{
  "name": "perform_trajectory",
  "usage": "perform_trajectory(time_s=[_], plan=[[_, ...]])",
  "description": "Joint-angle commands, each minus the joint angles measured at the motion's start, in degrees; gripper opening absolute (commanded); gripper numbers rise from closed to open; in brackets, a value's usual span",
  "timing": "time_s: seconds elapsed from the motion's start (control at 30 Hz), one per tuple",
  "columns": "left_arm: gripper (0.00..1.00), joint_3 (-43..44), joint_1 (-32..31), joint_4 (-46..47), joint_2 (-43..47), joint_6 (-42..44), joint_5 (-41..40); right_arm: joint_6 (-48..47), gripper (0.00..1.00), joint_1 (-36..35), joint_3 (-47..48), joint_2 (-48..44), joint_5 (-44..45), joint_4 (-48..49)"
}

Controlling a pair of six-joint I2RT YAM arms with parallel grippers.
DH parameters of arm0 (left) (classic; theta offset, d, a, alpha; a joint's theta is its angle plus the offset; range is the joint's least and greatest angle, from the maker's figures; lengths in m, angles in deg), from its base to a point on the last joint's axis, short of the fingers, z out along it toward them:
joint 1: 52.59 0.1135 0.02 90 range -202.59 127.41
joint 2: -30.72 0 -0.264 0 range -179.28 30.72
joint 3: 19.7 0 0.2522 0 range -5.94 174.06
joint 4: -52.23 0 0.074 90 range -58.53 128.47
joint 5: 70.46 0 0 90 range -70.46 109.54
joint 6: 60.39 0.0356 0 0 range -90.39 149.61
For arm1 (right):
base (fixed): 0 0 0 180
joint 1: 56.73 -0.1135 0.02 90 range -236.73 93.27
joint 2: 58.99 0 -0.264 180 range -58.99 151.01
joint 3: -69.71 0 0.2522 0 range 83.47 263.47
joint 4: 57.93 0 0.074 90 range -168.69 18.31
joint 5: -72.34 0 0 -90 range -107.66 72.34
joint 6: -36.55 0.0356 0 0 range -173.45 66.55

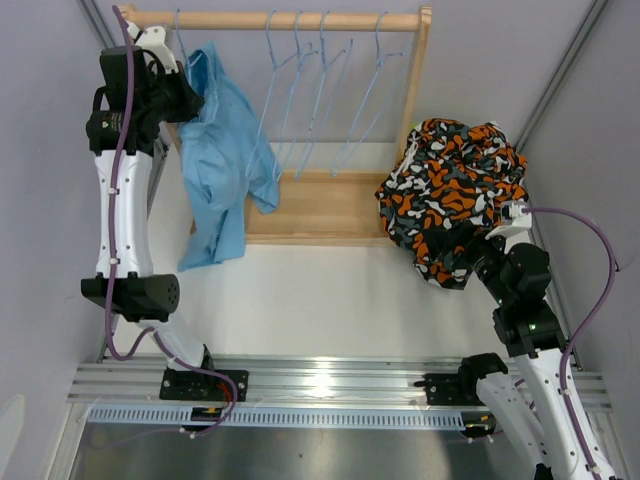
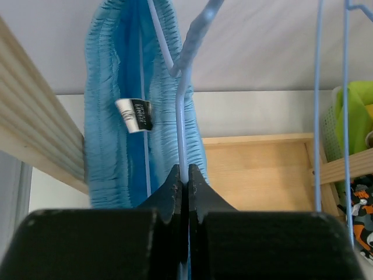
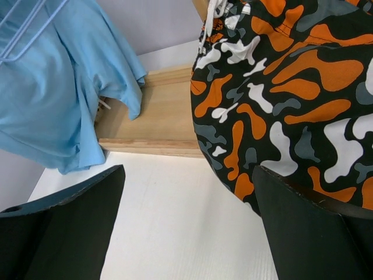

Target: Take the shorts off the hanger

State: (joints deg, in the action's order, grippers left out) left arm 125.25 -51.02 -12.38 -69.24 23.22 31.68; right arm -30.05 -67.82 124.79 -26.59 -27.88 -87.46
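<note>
Light blue shorts (image 1: 220, 170) hang from a pale blue wire hanger (image 2: 182, 105) at the left end of the wooden rail (image 1: 300, 20). My left gripper (image 1: 188, 100) is up at that hanger, and in the left wrist view it (image 2: 186, 175) is shut on the hanger's wire just below the hook, with the shorts' gathered waistband (image 2: 111, 116) beside it. Orange-black-white camouflage shorts (image 1: 450, 190) lie heaped at the right of the rack. Beside that heap my right gripper (image 3: 189, 216) stands open over bare table, its right finger against the camouflage shorts (image 3: 291, 87).
Several empty blue hangers (image 1: 320, 90) hang along the rail. The rack has a wooden base board (image 1: 320, 205) and a right post (image 1: 415, 90). Lime green fabric (image 2: 356, 111) shows at the right of the left wrist view.
</note>
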Motion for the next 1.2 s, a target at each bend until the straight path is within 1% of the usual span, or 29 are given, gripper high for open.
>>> perform_trajectory(time_s=[0.0, 0.07, 0.23, 0.43, 0.53, 0.67, 0.7, 0.73, 0.77, 0.8, 0.83, 0.87, 0.9, 0.93, 0.97, 1.0, 1.03, 1.07, 1.1, 1.13, 1.17], plan=[[0.00, 2.13, 0.72, 1.28, 3.19, -1.25, 0.07, -0.55, 0.99, -0.33, 0.25, -1.11, 0.82, 1.44], [0.00, 3.19, 0.55, 1.37, 4.16, -1.52, 0.95, -0.37, 0.99, -0.25, 0.43, -1.11, 0.55, 1.44], [0.00, 2.58, 0.02, 4.88, 10.73, -2.04, 3.85, 0.51, 0.99, -0.33, 0.34, -1.38, 0.02, 1.80], [0.00, 1.08, -0.68, 6.82, 17.16, -2.40, 4.47, 1.04, 1.00, -0.33, 0.78, -2.25, 0.37, 1.53], [0.00, -1.20, -0.86, 7.34, 21.29, -2.22, 5.52, 0.69, 1.00, -0.33, 1.13, -2.69, 0.99, 0.66], [0.00, -7.26, -1.03, 6.64, 28.74, -1.78, 7.63, 0.60, 0.99, -0.33, 1.83, -2.87, 1.43, 0.30], [0.00, -11.71, -0.95, 5.95, 30.42, -1.52, 8.07, 0.68, 1.00, -0.42, 2.01, -2.87, 1.43, 0.39], [0.00, -13.58, -0.95, 5.85, 32.27, -1.34, 8.60, 0.86, 0.99, -0.42, 2.36, -2.87, 1.34, 0.56], [0.00, -15.60, -1.03, 5.94, 36.55, -1.17, 9.38, 1.03, 1.00, -0.33, 2.54, -2.96, 0.82, 0.65], [0.00, -22.58, -0.95, 5.94, 39.03, -0.64, 9.74, 1.12, 1.00, -0.42, 2.62, -3.13, 0.38, 1.00], [0.00, -25.09, -1.03, 6.20, 41.66, -0.38, 9.83, 1.12, 1.00, -0.33, 2.71, -3.57, -0.32, 1.87], [0.00, -27.64, -0.95, 6.38, 44.48, -0.20, 9.57, 1.21, 1.00, -0.42, 2.80, -3.84, -2.85, 2.58], [0.00, -32.45, -1.03, 6.55, 49.90, 0.06, 9.39, 1.21, 1.00, -0.51, 2.80, -4.19, -4.36, 3.28], [0.00, -37.45, -1.04, 6.73, 52.56, -0.11, 8.96, 1.30, 0.99, -0.51, 2.80, -4.45, -6.11, 5.20], [0.00, -41.94, -3.04, 6.73, 54.94, -0.37, 8.87, 1.21, 0.99, -0.51, 2.97, -4.98, -10.22, 6.35], [0.00, -44.25, -4.10, 6.73, 59.14, -0.37, 10.26, 1.65, 1.00, -0.60, 3.15, -4.98, -12.09, 7.24], [0.00, -46.97, -5.07, 6.90, 61.10, -0.72, 11.49, 2.09, 0.99, -0.68, 3.33, -4.98, -13.85, 9.07], [0.00, -54.39, -5.60, 7.86, 63.12, -1.34, 12.81, 2.53, 0.99, -0.86, 3.94, -4.46, -15.69, 10.05], [0.00, -56.64, -5.87, 8.48, 65.31, -1.86, 16.21, 3.75, 1.00, -1.03, 4.38, -3.93, -18.93, 10.67], [0.00, -58.67, -6.74, 9.27, 69.42, -2.30, 17.81, 4.46, 0.99, -1.38, 4.73, -3.49, -20.18, 11.72], [0.00, -63.47, -7.18, 11.19, 71.20, -2.92, 18.87, 4.90, 0.99, -1.74, 5.17, -2.96, -21.24, 12.07]])
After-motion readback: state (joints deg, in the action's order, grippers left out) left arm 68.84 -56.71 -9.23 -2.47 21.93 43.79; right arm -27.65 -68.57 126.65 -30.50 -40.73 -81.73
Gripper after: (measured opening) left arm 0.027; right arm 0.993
